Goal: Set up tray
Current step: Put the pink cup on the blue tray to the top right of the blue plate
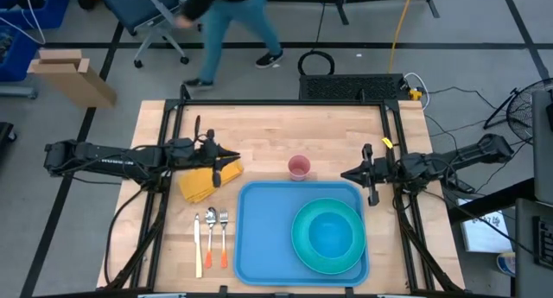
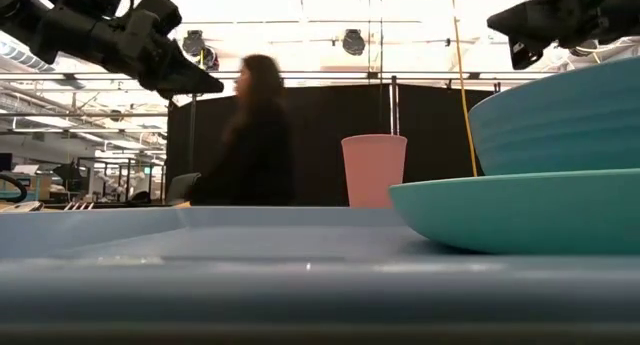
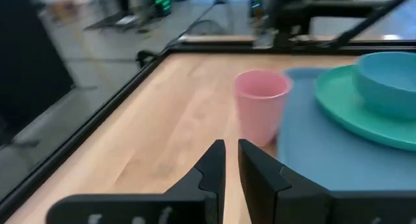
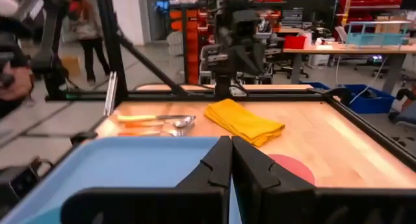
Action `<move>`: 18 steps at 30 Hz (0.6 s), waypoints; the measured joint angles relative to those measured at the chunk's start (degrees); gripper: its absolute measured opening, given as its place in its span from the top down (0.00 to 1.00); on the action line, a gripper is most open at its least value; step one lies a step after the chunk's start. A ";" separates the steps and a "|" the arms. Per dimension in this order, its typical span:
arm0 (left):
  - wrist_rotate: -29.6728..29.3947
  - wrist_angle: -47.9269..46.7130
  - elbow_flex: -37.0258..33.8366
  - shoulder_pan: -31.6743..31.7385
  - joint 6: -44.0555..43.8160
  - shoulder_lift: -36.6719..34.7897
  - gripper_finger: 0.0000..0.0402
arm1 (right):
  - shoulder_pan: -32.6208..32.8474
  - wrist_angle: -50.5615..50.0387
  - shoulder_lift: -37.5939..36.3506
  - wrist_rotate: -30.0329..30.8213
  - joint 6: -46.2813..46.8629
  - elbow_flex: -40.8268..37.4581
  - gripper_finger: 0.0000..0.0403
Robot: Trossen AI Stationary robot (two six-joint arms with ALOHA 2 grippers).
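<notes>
Sky-blue plastic is what you are dealing with: the tray (image 1: 262, 237) is a large flat rectangle with rounded corners and a low raised rim, lying on the near half of the wooden table (image 1: 268, 134), between the two arms. From overhead you see its left part bare, while its right part carries a round teal plate (image 1: 304, 246) with a lighter blue bowl (image 1: 333, 233) sitting in it. In the low view the tray's rim fills the foreground, and the plate and bowl rise at the right.

Just past the tray's far edge you have a pink cup (image 1: 299, 167) standing upright on the wood. To the tray's left lie a knife, spoon and fork (image 1: 211, 237) side by side, and beyond them a folded yellow napkin (image 1: 204, 182).

Your left gripper (image 1: 235, 158) hangs above the table over the napkin's far corner, its fingers (image 3: 211, 167) drawn close with only a narrow slit between them, gripping nothing. Your right gripper (image 1: 345, 174) hovers off the tray's far right corner, fingers (image 4: 218, 160) pressed together and empty.

A person (image 2: 255, 135) is walking in the room behind the table.
</notes>
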 joint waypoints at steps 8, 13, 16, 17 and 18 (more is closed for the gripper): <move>-0.10 -14.57 17.33 0.06 3.24 14.33 0.99 | -0.02 0.19 0.00 6.23 -3.33 -1.33 1.00; 3.80 -29.19 35.97 0.08 7.26 26.90 0.90 | -0.02 -0.09 0.00 6.95 -3.77 -1.33 1.00; 7.51 -35.44 45.54 -0.97 9.49 33.80 0.82 | -0.02 -1.04 0.00 6.95 -3.60 -1.33 1.00; 7.62 -37.69 48.69 -1.38 10.58 35.88 0.79 | -0.02 -1.47 0.01 6.95 -3.52 -1.33 1.00; 7.59 -40.52 51.86 -1.69 11.67 38.07 0.76 | -0.02 -1.83 0.00 6.95 -3.41 -1.33 1.00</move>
